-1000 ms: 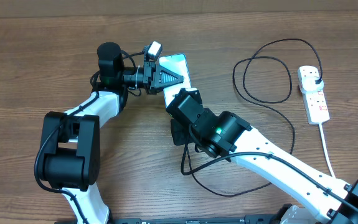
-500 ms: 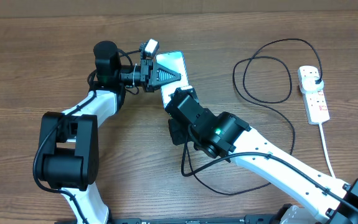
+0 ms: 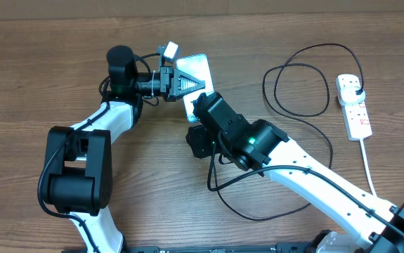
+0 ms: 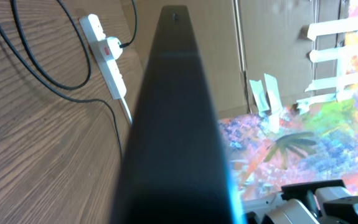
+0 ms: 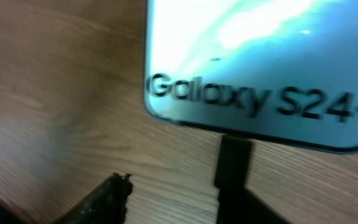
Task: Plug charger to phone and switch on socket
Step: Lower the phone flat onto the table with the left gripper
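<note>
The phone (image 3: 199, 67), its screen bright cyan, is held at the table's upper middle by my left gripper (image 3: 190, 83), which is shut on it. In the left wrist view the phone's dark edge (image 4: 172, 124) fills the centre and hides the jaws. My right gripper (image 3: 197, 104) is at the phone's near end, opening around the charger's black connector (image 5: 231, 163). The connector tip touches the edge of the phone (image 5: 259, 50) under the text. The charger cable (image 3: 298, 115) loops right to its plug in the white socket (image 3: 357, 116), which also shows in the left wrist view (image 4: 107, 53).
The socket's thick white cord (image 3: 367, 165) runs down the right side toward the front edge. The charger cable trails in a second loop (image 3: 251, 218) under the right arm. A cardboard wall stands behind the table.
My right gripper has opened at the phone's near end. My left gripper has held the phone almost still.
</note>
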